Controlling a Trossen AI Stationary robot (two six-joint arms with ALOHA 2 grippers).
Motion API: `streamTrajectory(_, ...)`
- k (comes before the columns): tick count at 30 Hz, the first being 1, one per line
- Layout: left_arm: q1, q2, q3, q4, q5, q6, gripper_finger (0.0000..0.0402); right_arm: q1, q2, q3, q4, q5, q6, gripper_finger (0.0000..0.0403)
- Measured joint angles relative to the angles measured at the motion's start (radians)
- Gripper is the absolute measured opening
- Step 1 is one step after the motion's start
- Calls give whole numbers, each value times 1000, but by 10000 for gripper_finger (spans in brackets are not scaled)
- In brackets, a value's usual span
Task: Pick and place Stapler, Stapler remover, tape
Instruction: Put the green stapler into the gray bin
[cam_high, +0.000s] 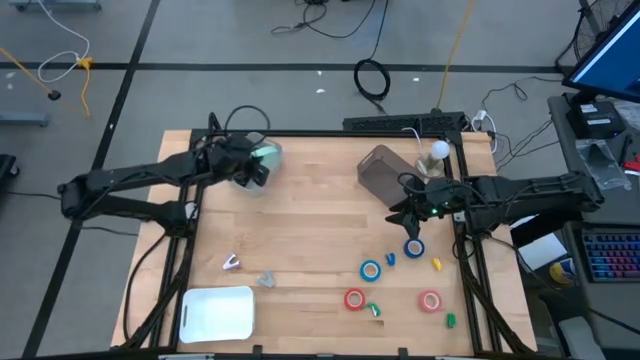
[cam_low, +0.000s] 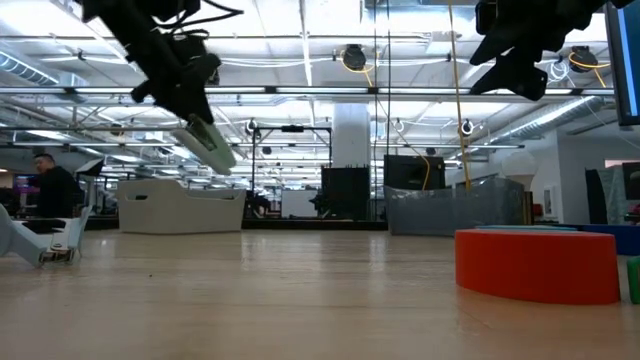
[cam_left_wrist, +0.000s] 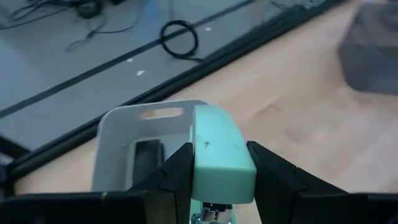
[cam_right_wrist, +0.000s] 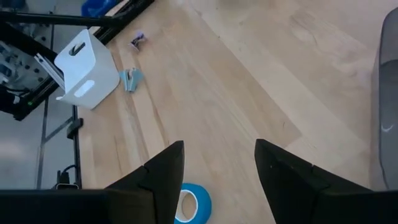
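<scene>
My left gripper (cam_high: 255, 165) is at the table's far left, shut on a pale mint-green stapler (cam_left_wrist: 217, 143) with a white part behind it. The stapler is also in the low view (cam_low: 205, 140), high above the table. My right gripper (cam_high: 408, 208) hangs open at the right, with nothing between its fingers (cam_right_wrist: 217, 162). A blue tape roll (cam_right_wrist: 193, 202) lies flat on the table below it. Another blue roll (cam_high: 371, 270) and two red rolls (cam_high: 354, 299) (cam_high: 430, 300) lie flat at the near right. A small purple stapler remover (cam_high: 231, 263) and a blue-grey one (cam_high: 266, 279) lie at the near left. My left gripper pinches the stapler's green body by its two long sides (cam_left_wrist: 198, 163) between the two fingers, which lie along those sides. The stapler is lifted clear of the table. In the low view it slants, with its free end (cam_low: 218, 155) lower.
A grey bin (cam_high: 383, 172) stands at the far right, beside my right gripper. A white tray (cam_high: 218, 312) sits at the near left corner. Small green and yellow pieces (cam_high: 436, 264) lie among the tape rolls. Bare wood spans the table's middle.
</scene>
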Motion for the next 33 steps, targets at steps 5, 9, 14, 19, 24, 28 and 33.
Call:
streamTrajectory(5,0,-20,-80,72,-33,-43,129,0,0,0,32,0,8,189)
streamTrajectory(9,0,-2,-109,128,-33,-22,129,0,0,0,38,0,22,189)
streamTrajectory(14,5,40,-110,137,-48,-10,129,0,0,0,38,-2,26,191)
streamTrajectory(19,6,95,-110,165,-39,-7,129,0,0,0,38,-3,27,188)
streamTrajectory(24,11,143,-110,169,-66,-7,129,0,0,0,38,-3,37,191)
streamTrajectory(28,34,167,-110,183,-65,-1,129,0,0,0,38,-3,38,193)
streamTrajectory(33,65,203,-109,217,-17,6,129,0,0,0,38,-4,38,192)
